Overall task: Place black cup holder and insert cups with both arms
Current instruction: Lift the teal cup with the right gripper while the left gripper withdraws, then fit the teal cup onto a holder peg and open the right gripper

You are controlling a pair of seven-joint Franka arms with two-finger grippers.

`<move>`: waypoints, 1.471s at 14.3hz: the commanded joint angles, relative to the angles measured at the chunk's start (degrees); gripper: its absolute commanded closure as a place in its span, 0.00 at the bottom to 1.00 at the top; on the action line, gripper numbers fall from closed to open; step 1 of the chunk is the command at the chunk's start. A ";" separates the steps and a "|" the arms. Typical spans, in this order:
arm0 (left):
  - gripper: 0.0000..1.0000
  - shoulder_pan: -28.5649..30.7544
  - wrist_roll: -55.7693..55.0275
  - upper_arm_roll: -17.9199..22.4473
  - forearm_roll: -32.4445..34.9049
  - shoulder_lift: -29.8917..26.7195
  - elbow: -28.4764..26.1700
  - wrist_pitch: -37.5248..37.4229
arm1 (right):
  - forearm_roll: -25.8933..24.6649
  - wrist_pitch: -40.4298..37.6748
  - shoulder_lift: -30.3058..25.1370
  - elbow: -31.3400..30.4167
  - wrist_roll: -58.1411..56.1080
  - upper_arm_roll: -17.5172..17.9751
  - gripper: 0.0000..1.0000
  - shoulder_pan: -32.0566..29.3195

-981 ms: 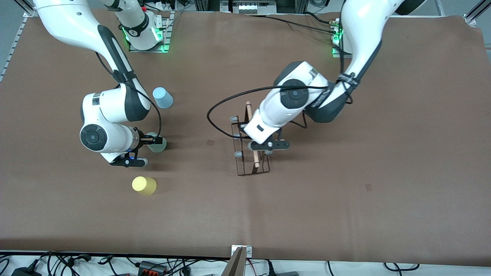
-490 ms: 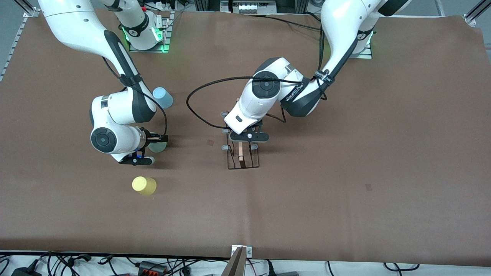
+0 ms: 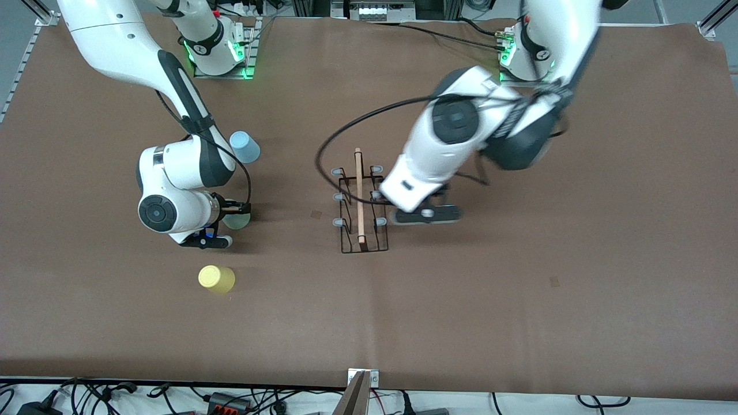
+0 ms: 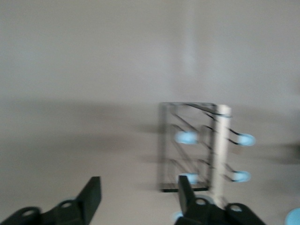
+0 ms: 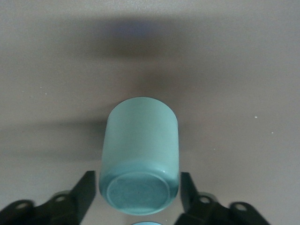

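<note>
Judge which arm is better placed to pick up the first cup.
Right. The right pincer has its fingers open on either side of the pale green cup. The left pincer is open, empty, beside the black cup holder.

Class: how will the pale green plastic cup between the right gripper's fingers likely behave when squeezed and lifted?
The pale green plastic cup looks smooth, so it may slip in the right gripper. Thin-looking walls probably flex. Being small, it is likely light.

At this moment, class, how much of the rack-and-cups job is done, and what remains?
Done: the black cup holder stands on the table, free of the open left tool beside it. In hand: the right tool brackets the pale green cup, fingers open. Left: no cup is on a peg; the yellow cup and light blue cup sit untouched.
</note>
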 commanded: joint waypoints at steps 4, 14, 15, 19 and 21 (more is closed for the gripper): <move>0.04 10.84 24.02 7.56 0.46 -16.76 -4.95 -20.71 | -0.26 -12.26 -0.85 13.84 0.02 0.21 0.85 3.57; 0.00 15.70 40.33 15.12 -1.91 -29.62 -24.20 -10.11 | 10.54 -26.81 -1.72 26.89 11.43 0.39 0.85 16.68; 0.00 15.61 40.15 14.68 -2.00 -29.27 -23.68 -10.11 | 11.94 -26.73 -1.72 26.98 12.67 0.39 0.85 17.29; 0.00 16.58 37.69 15.38 -7.54 -28.83 -23.50 -10.20 | 14.24 -26.11 -0.50 26.81 14.26 0.39 0.85 20.28; 0.00 16.67 37.77 15.47 -7.54 -28.74 -23.76 -10.29 | 14.15 -26.11 0.65 26.81 14.52 0.39 0.84 20.98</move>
